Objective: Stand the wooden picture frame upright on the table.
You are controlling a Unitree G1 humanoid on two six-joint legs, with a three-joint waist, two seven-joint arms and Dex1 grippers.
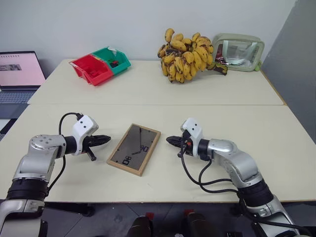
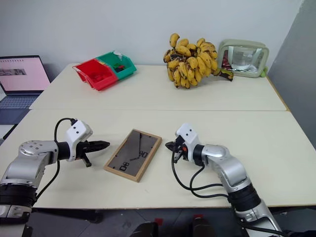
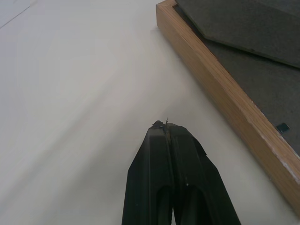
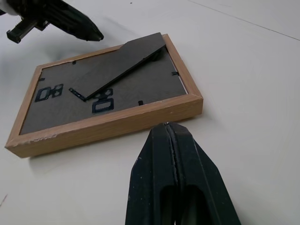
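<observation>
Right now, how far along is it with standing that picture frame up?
Nothing is done yet: the wooden picture frame lies flat on the table, dark back panel up. In hand: the shut left gripper and shut right gripper flank it, neither touching. Left: gripping, tipping it upright, releasing.

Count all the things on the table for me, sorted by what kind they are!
Picture frame: 1
Bins, one red and one green: 2
Bunch of bananas: 1
See-through pouch: 1
Total: 5 things on the table
</observation>
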